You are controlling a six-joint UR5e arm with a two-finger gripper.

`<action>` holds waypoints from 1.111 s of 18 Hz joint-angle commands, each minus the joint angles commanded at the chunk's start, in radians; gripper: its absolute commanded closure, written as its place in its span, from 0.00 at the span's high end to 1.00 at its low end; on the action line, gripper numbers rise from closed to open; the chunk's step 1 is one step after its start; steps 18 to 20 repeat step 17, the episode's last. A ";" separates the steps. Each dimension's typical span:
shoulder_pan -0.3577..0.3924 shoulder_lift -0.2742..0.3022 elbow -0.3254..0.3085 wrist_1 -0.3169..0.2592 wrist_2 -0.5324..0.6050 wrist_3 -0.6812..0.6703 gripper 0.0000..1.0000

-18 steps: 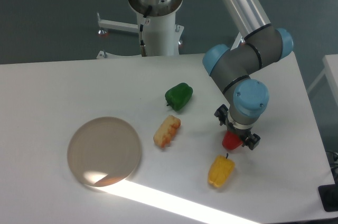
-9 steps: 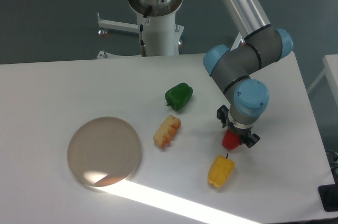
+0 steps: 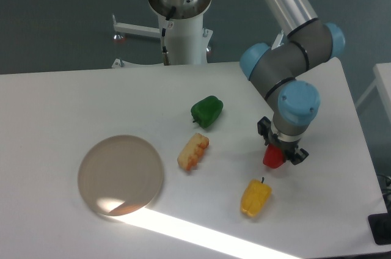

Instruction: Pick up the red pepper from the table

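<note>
1. We see the gripper (image 3: 281, 151) pointing straight down over the right side of the white desk (image 3: 73, 100), its jaws clamped on the red pepper (image 3: 273, 158), which shows as a small red bulge just under the wrist.

2. The pepper sits between the jaws; we cannot tell whether its underside touches the desk or has cleared it, since no shadow gap is clear from this angle.

3. Just below it in the picture lies the yellow pepper (image 3: 255, 196), near but apart. The green pepper (image 3: 206, 111) and a piece of bread (image 3: 193, 151) rest further left, and a round tan plate (image 3: 121, 175) lies well apart on the left.

4. We judge the grip to be the weak point: the pepper is glossy and rounded, and only part of it shows inside the jaws, so a shallow or off-centre hold could let it slip or twist out as the arm rises.

5. If it drops, we expect it to roll and perhaps knock the yellow pepper close by.

6. A sideways drift while low could also nudge that neighbour.
</note>
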 joint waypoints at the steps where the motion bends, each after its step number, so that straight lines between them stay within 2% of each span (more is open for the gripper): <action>1: 0.002 0.002 0.020 -0.003 -0.002 0.029 0.51; 4: 0.020 0.021 0.046 -0.008 -0.003 0.129 0.51; 7: 0.032 0.031 0.055 -0.006 -0.017 0.173 0.51; 12: 0.026 0.015 0.095 0.000 -0.038 0.178 0.51; 20: 0.020 0.017 0.097 0.003 -0.058 0.178 0.51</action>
